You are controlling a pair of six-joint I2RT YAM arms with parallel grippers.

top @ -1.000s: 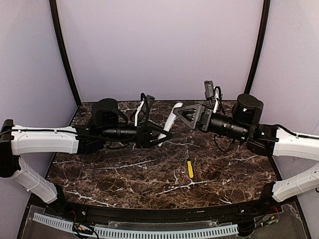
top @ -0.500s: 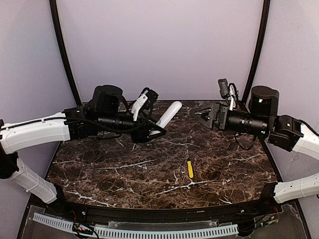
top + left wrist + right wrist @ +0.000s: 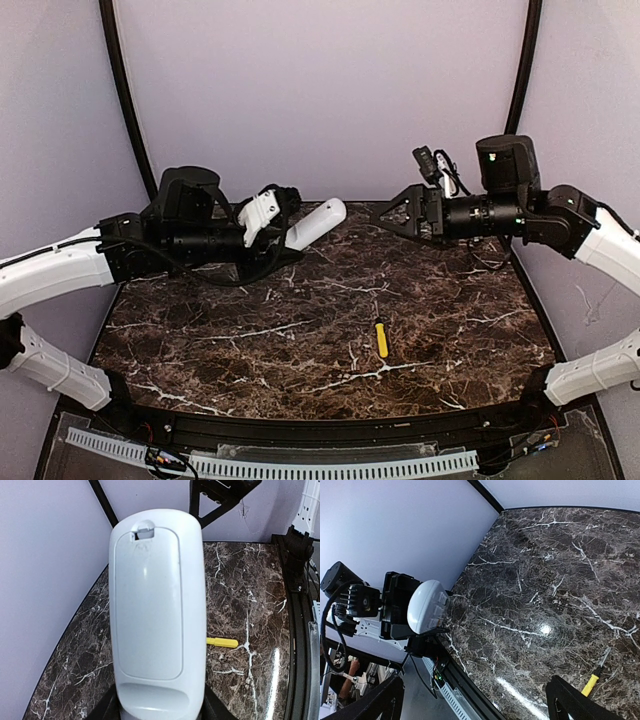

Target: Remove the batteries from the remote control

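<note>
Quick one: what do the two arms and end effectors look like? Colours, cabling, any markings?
Left arm and right arm both have white shell links and black cylindrical joint housings. The left end effector and right end effector are black with open triangular frames. Loose cables loop at the wrists, and the left wrist carries a white bracket. No markings are legible.

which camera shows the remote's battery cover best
Left wrist: the back of the remote control fills the frame, battery cover shut. Top external shows only a small white bar; right wrist shows its end and button face.
</note>
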